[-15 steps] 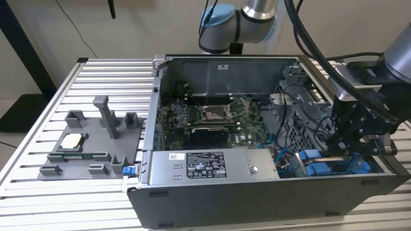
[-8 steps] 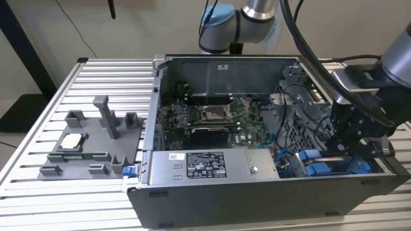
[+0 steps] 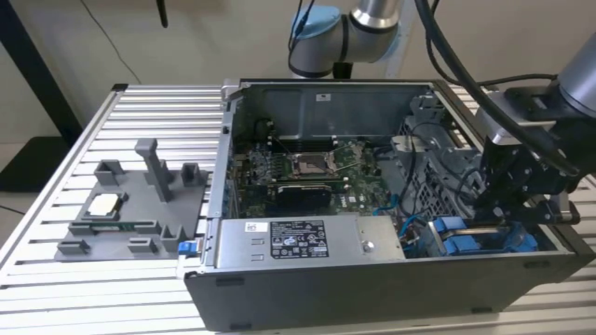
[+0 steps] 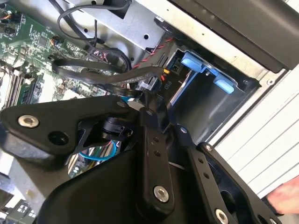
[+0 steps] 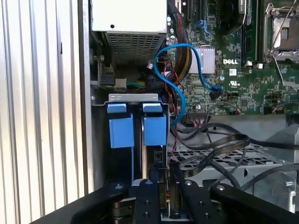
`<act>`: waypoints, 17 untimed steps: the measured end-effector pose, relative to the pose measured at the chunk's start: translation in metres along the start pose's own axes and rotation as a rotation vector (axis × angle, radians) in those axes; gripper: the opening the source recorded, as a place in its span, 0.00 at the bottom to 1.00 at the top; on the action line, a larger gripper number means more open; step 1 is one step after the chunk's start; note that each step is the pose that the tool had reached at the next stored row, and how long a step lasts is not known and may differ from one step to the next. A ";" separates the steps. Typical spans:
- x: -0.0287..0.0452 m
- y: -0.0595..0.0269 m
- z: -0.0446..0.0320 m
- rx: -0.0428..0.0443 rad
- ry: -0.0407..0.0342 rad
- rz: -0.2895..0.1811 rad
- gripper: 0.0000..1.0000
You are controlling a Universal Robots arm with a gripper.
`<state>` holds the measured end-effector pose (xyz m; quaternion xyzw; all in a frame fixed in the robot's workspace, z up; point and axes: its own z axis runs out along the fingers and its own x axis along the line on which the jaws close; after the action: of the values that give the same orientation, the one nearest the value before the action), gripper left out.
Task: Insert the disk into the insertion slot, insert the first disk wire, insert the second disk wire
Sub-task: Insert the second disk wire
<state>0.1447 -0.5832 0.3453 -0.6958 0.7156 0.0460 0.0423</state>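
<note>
Reaching into the insertion slot (image 3: 484,241), the gripper (image 5: 161,198) has fingers (image 5: 148,198) part open, beside a black wire (image 5: 219,140).

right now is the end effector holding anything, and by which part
Cannot be told. The end effector sits low at the drive cage beside the blue carriers, among black cables, its fingertips hidden.

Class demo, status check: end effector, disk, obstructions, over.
End effector low at drive cage. Disk seated in insertion slot. Black cables and blue wire crowd alongside.
</note>
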 end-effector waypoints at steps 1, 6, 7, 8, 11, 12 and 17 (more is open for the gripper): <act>-0.0002 0.0000 -0.0013 0.0000 -0.0002 0.000 0.24; -0.0006 -0.0003 -0.0023 -0.0015 0.0036 0.000 0.24; -0.0009 -0.0010 -0.0024 -0.0047 0.0070 0.000 0.24; -0.0011 -0.0018 -0.0023 -0.0082 0.0098 0.001 0.24; -0.0016 -0.0038 -0.0024 -0.0139 0.0126 0.002 0.24; -0.0018 -0.0042 -0.0024 -0.0140 0.0126 0.002 0.24; -0.0031 -0.0093 -0.0031 -0.0172 0.0129 0.002 0.24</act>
<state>0.1540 -0.5808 0.3487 -0.6957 0.7161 0.0477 0.0316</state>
